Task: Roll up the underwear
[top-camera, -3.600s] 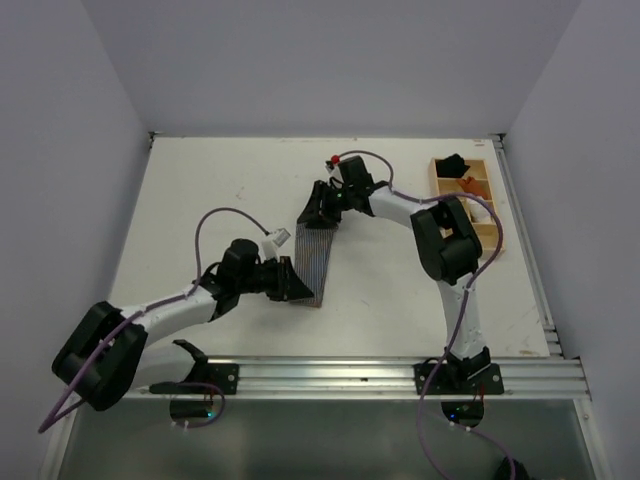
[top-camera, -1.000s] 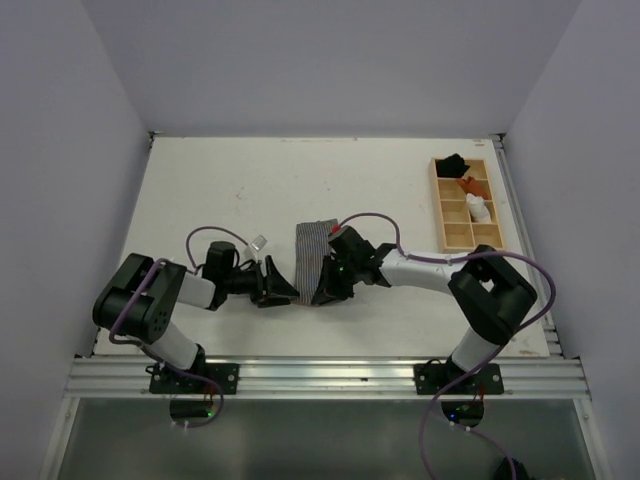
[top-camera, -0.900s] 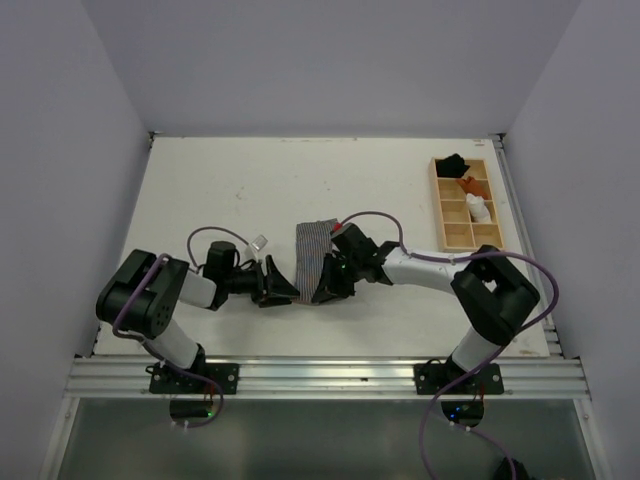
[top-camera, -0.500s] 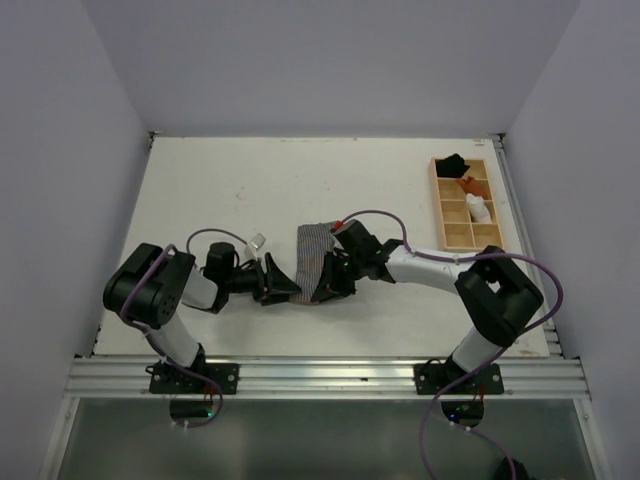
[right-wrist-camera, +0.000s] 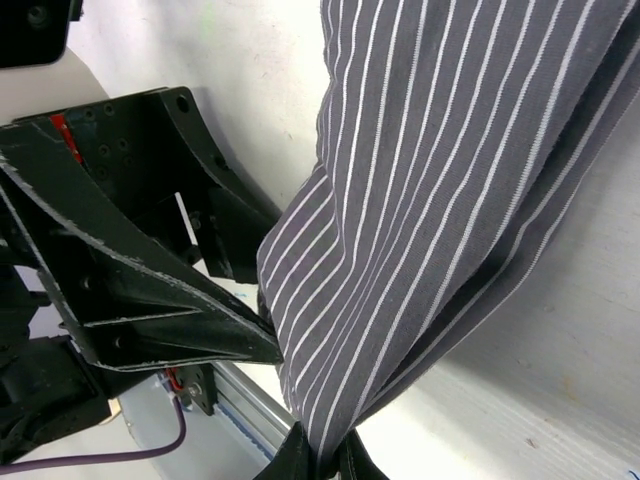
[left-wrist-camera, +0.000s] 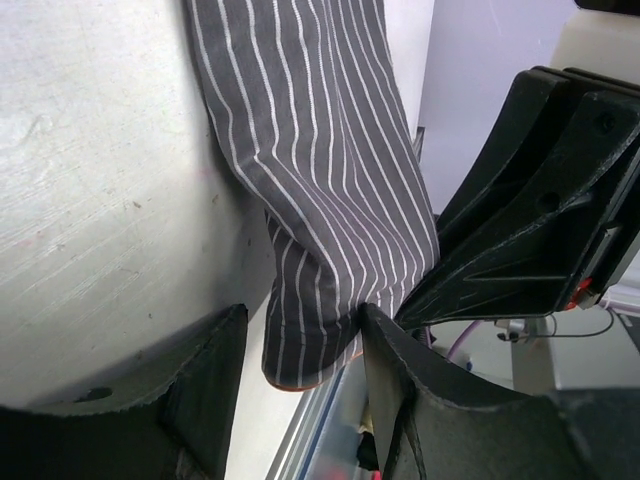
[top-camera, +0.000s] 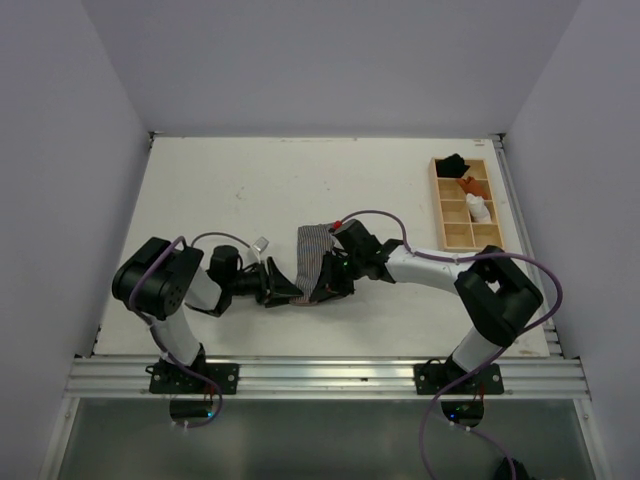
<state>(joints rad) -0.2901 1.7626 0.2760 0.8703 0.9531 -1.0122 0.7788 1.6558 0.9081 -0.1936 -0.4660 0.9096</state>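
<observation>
The underwear (top-camera: 313, 250), grey with fine white stripes, lies doubled over at the table's middle. In the right wrist view its fold (right-wrist-camera: 450, 180) rises from my right gripper (right-wrist-camera: 322, 458), which is shut on a pinched edge of the cloth. My left gripper (left-wrist-camera: 300, 335) is open, its fingers (left-wrist-camera: 215, 380) on either side of the hanging near end of the underwear (left-wrist-camera: 320, 200). One finger touches the cloth and the other stands off it. From above, the left gripper (top-camera: 288, 288) and right gripper (top-camera: 328, 288) meet nose to nose at the cloth's near end.
A wooden compartment tray (top-camera: 447, 215) stands at the back right with small black, orange and white bundles in it. An aluminium rail (top-camera: 330, 375) runs along the near edge. The right gripper's black body (left-wrist-camera: 530, 220) crowds the left wrist view.
The right gripper has moved from the far end of the underwear down to the near end and pinched it. The left jaws have opened wider, and in the last second the left elbow has shifted right.
</observation>
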